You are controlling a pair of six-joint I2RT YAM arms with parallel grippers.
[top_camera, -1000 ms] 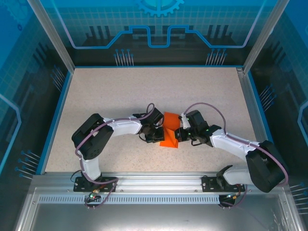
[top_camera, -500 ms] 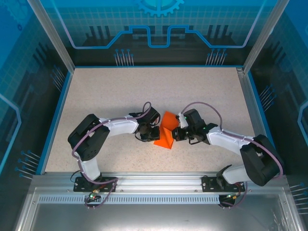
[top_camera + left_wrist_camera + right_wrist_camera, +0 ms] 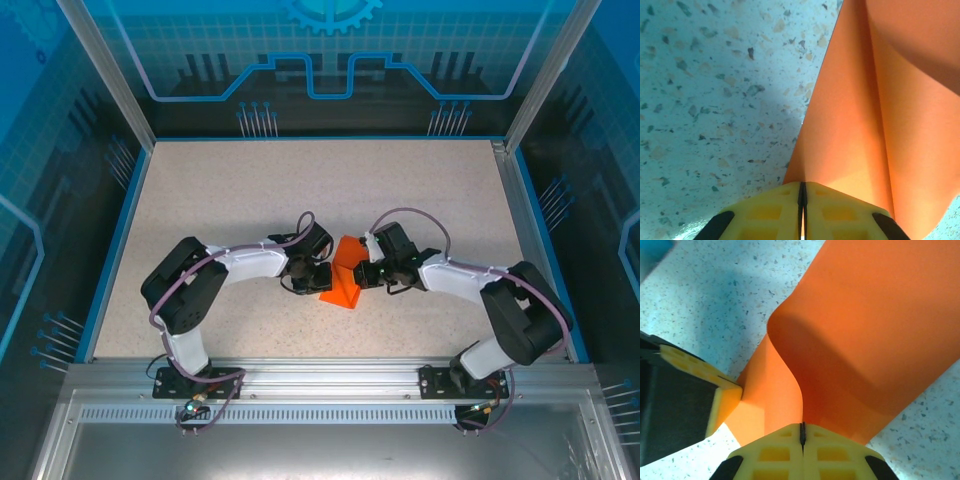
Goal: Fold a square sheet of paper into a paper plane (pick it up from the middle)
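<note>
The square sheet of paper (image 3: 343, 283), bright orange, is held just above the speckled table (image 3: 250, 190) near its middle, between both grippers. My left gripper (image 3: 318, 280) is nearly shut on its left edge. In the left wrist view the yellow fingers (image 3: 840, 212) nearly meet on the paper (image 3: 865, 115), which runs away from them with a long crease. My right gripper (image 3: 367, 276) is shut on the right edge. In the right wrist view the paper (image 3: 865, 325) bows up in a curved fold above the gripper (image 3: 802, 429), and the left gripper's yellow finger (image 3: 722, 395) touches the sheet at the left.
Blue walls and metal posts (image 3: 110, 70) surround the table. An aluminium rail (image 3: 320, 375) with both arm bases runs along the near edge. Open tabletop lies behind and to both sides of the grippers.
The paper and both grippers have shifted slightly left. The right arm's elbow has drawn in toward the middle. Both grips have held.
</note>
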